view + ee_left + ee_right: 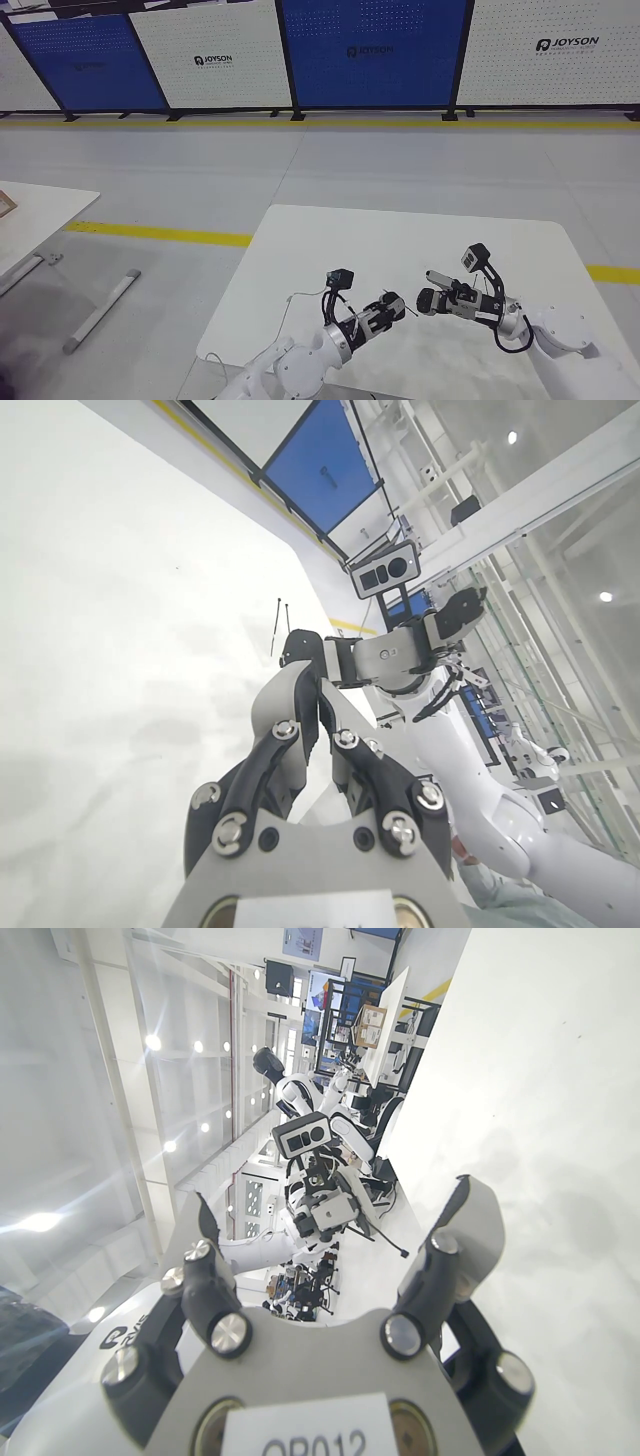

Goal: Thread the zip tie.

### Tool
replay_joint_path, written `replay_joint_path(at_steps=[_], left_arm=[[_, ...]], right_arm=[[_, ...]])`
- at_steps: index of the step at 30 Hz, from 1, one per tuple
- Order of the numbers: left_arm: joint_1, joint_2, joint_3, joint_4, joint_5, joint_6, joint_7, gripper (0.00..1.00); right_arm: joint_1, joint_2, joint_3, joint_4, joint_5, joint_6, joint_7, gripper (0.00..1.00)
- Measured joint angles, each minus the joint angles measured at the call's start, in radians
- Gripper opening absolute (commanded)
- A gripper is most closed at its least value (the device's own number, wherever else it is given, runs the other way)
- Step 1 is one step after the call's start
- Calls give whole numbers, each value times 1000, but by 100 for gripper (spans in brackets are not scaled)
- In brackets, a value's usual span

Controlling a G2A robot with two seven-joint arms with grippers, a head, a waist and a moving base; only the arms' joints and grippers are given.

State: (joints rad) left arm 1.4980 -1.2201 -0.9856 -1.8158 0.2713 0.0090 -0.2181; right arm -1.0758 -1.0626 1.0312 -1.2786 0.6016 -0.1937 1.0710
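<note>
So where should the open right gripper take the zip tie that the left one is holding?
Probably on the free strap just behind the small head, coming end-on, opposite the left gripper. The zip tie sticks out thin and straight from those shut fingers toward the right gripper, whose fingers stand wide apart.

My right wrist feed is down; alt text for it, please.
The right gripper is open, fingers spread wide over the white table. Beyond it, the left gripper is shut on a black zip tie that juts out from it.
</note>
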Motion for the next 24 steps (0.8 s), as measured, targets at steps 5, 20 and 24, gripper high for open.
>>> replay_joint_path(at_steps=[5, 20, 24], left_arm=[[0, 0, 0, 0, 1, 1, 0, 0], [48, -1, -70, -69, -81, -157, 206, 0], [83, 3, -86, -138, -62, -277, 249, 0]], right_arm=[[0, 0, 0, 0, 0, 0, 0, 100], [0, 0, 0, 0, 0, 0, 0, 100], [0, 0, 0, 0, 0, 0, 0, 100]])
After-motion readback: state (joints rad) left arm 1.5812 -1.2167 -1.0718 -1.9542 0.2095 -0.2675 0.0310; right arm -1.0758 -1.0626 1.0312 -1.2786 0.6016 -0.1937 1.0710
